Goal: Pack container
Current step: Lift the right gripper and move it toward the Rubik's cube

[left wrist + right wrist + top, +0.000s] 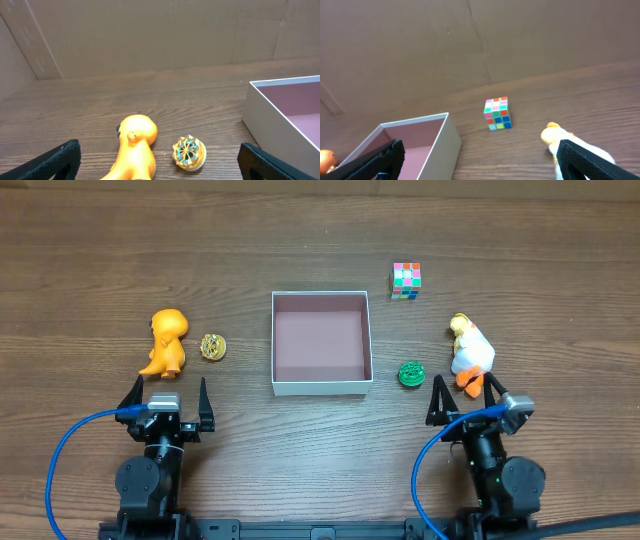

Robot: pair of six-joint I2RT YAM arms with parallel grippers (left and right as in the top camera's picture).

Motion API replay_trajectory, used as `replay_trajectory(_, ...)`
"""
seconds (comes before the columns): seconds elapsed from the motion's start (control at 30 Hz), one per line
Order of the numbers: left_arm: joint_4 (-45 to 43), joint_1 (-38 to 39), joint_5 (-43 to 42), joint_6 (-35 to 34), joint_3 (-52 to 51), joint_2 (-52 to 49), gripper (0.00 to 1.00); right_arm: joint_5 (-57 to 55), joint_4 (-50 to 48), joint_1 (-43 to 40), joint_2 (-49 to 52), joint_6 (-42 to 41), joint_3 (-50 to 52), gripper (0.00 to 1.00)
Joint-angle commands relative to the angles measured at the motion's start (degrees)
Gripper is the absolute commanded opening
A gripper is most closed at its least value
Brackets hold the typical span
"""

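Green disc (411, 373) beside container (321, 388) shows only overhead.

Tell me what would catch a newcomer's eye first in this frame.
The white-walled container sits empty at the centre of the table. An orange dinosaur lies to its left beside a small gold disc; a colourful puzzle cube, a white duck and a green disc lie to its right.

Left tool (170, 390) jaws wide, right tool (463, 388) likewise

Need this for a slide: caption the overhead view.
Empty white-walled, pink-floored square container among an orange plastic dinosaur, gold disc, green disc, white duck toy and multicoloured puzzle cube.
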State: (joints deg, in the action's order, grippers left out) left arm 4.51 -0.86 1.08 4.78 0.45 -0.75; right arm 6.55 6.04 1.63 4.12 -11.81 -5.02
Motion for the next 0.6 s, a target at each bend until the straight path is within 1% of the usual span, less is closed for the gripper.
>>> replay_trajectory(0.0,-0.13,-0.35,-0.87,-0.52,-0.17,0.11,1.00,-3.69,2.78,0.24,6.75,3.39,-9.53,1.00)
replay_trajectory(0.07,-0.13,-0.35,-0.87,-0.52,-0.17,0.13,1.00,-4.92,5.99,0.24,13.40,4.96,-15.52,1.00)
replay_trajectory(0.1,-0.13,-0.35,-0.87,-0.52,-0.17,0.11,1.00,-4.98,8.24,0.24,19.63,5.07,-20.57,1.00)
replay_trajectory(0.17,-0.13,-0.35,-0.87,-0.52,-0.17,0.11,1.00,-4.48,11.78,0.24,27.63,5.14,-27.02,1.00)
replay_trajectory(0.23,-0.13,-0.35,-0.87,-0.52,-0.17,0.11,1.00,-3.10,16.46,0.22,35.82,6.95,-33.97,1.00)
replay_trajectory(0.33,-0.13,-0.35,-0.87,-0.52,-0.17,0.11,1.00,-1.22,27.87,0.22,49.13,11.50,-47.25,1.00)
replay_trajectory(0.43,-0.13,-0.35,-0.87,-0.52,-0.17,0.11,1.00,-1.33,42.25,0.24,61.79,15.41,-62.82,1.00)
replay_trajectory(0.5,-0.11,-0.35,-0.87,-0.52,-0.17,0.11,1.00,-1.88,49.48,0.24,68.65,16.79,-71.73,1.00)
replay_trajectory(0.57,-0.13,-0.35,-0.87,-0.52,-0.17,0.11,1.00,-2.21,53.48,0.24,73.50,16.79,-78.01,1.00)
